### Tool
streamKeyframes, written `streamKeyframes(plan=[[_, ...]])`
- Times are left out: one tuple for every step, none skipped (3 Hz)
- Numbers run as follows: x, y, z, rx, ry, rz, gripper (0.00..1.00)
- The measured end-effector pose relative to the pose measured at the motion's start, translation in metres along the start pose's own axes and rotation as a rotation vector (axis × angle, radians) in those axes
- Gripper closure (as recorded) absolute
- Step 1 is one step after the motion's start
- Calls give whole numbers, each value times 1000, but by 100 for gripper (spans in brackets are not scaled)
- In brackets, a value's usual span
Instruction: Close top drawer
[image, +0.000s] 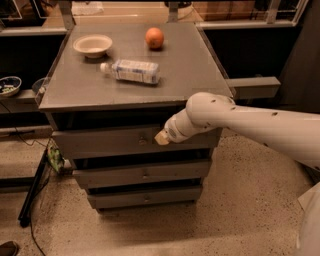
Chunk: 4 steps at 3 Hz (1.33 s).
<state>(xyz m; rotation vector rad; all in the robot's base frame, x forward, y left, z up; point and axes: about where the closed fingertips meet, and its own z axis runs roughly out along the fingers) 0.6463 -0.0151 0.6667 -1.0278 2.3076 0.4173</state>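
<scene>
From the camera view, the white arm (260, 127) reaches in from the right. Its gripper (162, 137) sits against the front of the top drawer (100, 142), about halfway up the panel. The fingers (161, 138) show as one tan tip with no gap that I can see, so they look pressed together and hold nothing. The small knob (142, 141) is just to the left of the fingers, close but apart from them.

The drawer front runs well out to both sides of the fingers. A dark slot lies open just above it, under the edge of the tabletop (190, 70). The two narrower drawers (125, 175) below the fingers sit further back. I judge the top drawer to be not fully home, with only a short push left.

Up past the fingers, on the tabletop, a bottle (132, 71) lies on its side. A bowl (93, 45) and an orange (154, 37) sit beyond it, all well clear of the work.
</scene>
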Motion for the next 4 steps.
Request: streamKeyframes(plan=[[-2,-4,9,-10,-7,-4,100],[5,6,-4,-32,-5,8,100],[38,20,-50,-26,10,68,100],[71,47,-99,-29,-2,130,100]])
